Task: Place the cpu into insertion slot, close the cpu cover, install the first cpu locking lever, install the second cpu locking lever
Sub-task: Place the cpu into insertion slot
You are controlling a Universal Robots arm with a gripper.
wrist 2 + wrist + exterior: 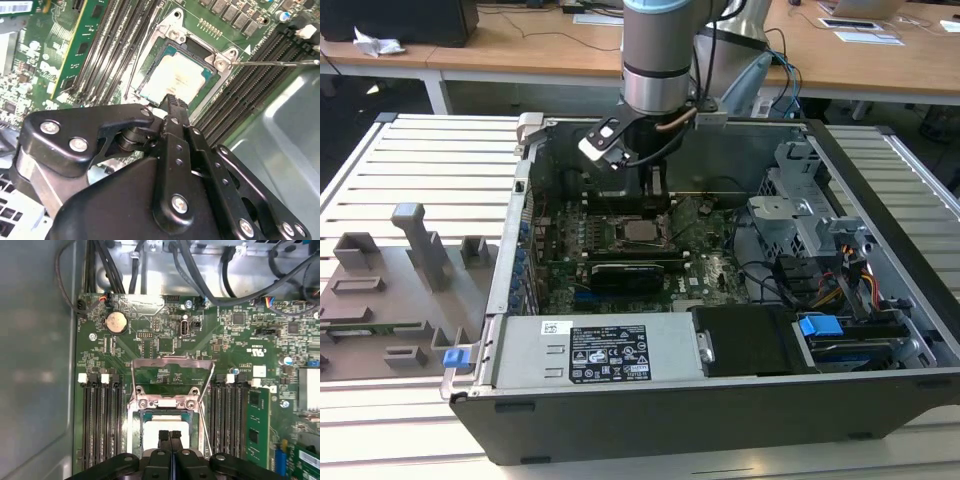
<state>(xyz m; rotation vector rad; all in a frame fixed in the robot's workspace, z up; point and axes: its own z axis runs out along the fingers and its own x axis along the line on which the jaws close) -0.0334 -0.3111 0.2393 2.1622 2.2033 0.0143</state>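
Note:
The cpu (152,427) lies flat in the insertion slot (162,403), its dull silver top facing up; in the second wrist view the cpu (180,80) sits square inside the silver rim (220,62). The cpu cover (170,360) is swung back off the socket, green board showing through its window. My gripper (169,434) is shut, its two black fingertips (175,102) together just above the chip's near edge with nothing between them. In the exterior view the gripper (655,195) hangs over the socket (638,232).
Black memory slots (102,425) flank the socket on both sides. A thin metal lever rod (275,62) juts out beside the socket. A green card (257,430), cables (200,275), the grey case wall (35,365) and the drive cage (800,215) surround it.

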